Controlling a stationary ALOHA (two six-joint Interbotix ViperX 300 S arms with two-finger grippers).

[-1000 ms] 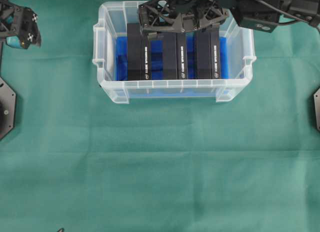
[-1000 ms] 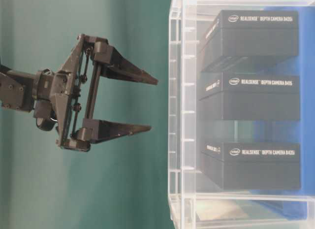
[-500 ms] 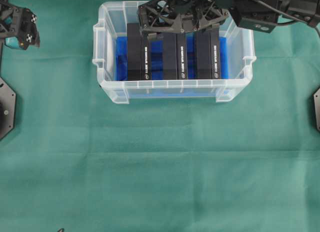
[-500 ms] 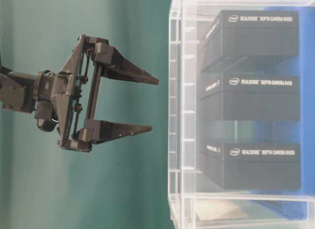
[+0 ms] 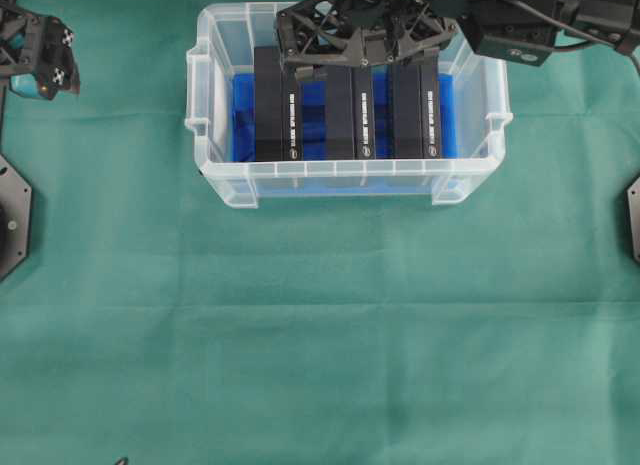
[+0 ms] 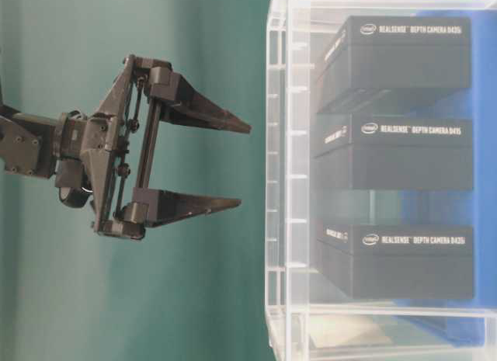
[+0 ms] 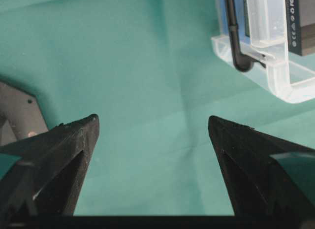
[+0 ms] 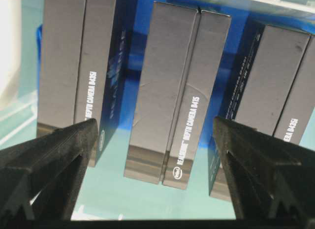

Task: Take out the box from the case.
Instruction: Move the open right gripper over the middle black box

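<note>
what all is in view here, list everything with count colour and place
clear translucent plastic case: one, blue lining at its bottom, far centre of the cloth
black rectangular cardboard boxes: three, standing side by side inside the case; left, middle, right
green cloth: one, covers the whole table
black plates: two, at the left and right table edges
left gripper: open, over bare cloth left of the case
right gripper: open, above the boxes in the case

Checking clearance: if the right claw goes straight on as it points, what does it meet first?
Most likely the middle box, centred between the open right claw's fingers; depth unclear, and the side boxes sit near the fingers' lines.
</note>
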